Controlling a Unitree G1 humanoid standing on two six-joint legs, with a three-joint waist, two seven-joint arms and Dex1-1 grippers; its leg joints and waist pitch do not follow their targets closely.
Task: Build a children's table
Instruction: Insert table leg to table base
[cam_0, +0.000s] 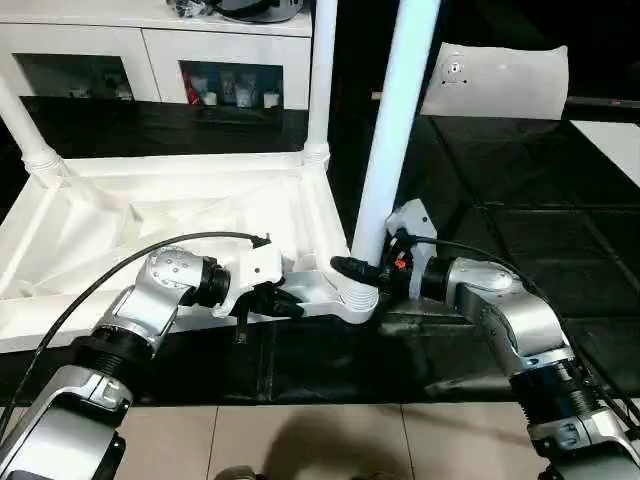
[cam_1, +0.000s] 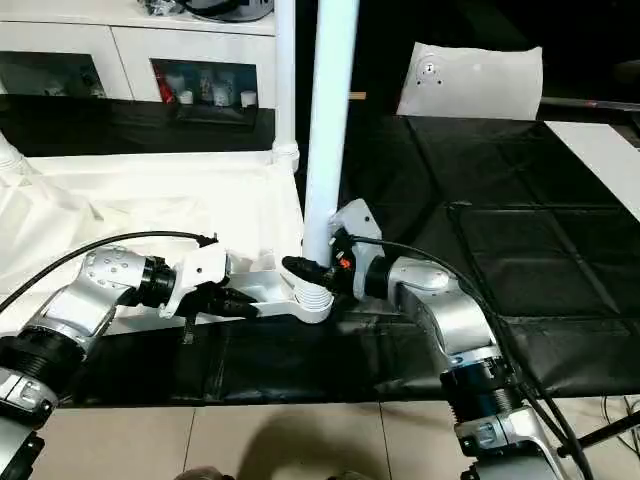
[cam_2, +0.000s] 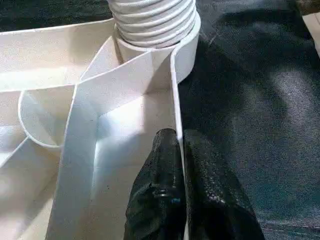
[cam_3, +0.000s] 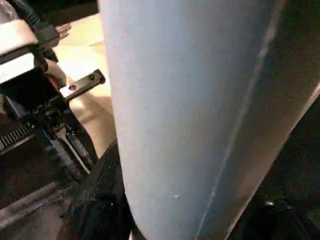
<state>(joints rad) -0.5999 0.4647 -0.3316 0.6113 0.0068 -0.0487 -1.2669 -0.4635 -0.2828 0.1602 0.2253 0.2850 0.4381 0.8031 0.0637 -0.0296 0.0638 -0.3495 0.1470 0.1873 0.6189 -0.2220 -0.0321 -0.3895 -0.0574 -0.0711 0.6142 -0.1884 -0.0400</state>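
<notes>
The children's table top (cam_0: 60, 300) lies upside down on a black mat, its ribbed underside facing up. Two white legs stand in its far corners, one at the left (cam_0: 25, 125) and one at the right (cam_0: 320, 80). A third leg (cam_0: 395, 130) stands in the near right corner socket (cam_0: 357, 300); its ribbed end (cam_2: 155, 15) sits in that socket. My right gripper (cam_0: 372, 268) is shut around this leg just above the socket, a black finger (cam_3: 100, 200) against it. My left gripper (cam_2: 176, 140) pinches the top's near rim (cam_2: 175, 75) left of that corner.
The black mat (cam_0: 520, 230) stretches away to the right. A white cabinet (cam_0: 150, 60) stands behind the table top and a white panel (cam_0: 495, 85) leans at the back right. Pale floor tiles (cam_0: 330, 440) run along the near edge.
</notes>
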